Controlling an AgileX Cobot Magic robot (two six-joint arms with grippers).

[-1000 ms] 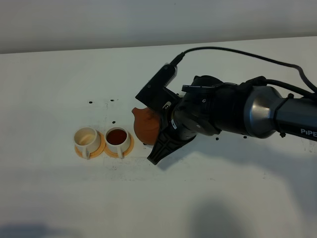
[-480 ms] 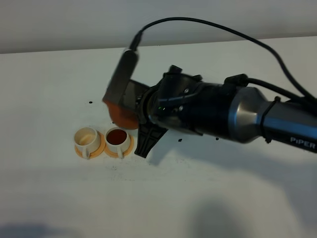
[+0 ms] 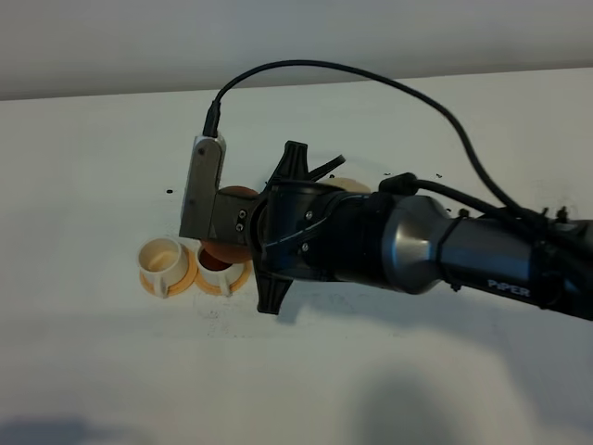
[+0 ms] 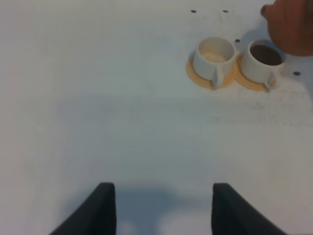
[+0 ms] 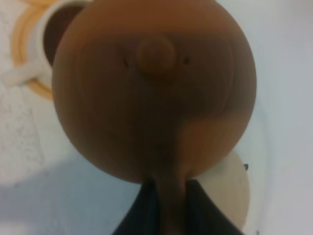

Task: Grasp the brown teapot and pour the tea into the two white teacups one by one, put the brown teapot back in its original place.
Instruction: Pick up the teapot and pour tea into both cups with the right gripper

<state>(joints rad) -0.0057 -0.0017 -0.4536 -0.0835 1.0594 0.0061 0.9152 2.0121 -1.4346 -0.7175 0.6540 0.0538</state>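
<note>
The right gripper [image 5: 164,208] has been swung leftward since a second ago, and its fingers are clamped on the handle of the brown teapot [image 5: 154,88]. The pot is held partly over the tea-filled cup [image 4: 261,56]. The empty cup [image 4: 213,54] is set just beside that one. The beige coaster [image 3: 347,185] is left uncovered behind. The left gripper [image 4: 164,210] is held well apart from these, its fingers spread around nothing.

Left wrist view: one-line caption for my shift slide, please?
Left gripper, jaws open, above the table; beyond it an empty teacup, a filled teacup and the brown teapot beside it.
</note>
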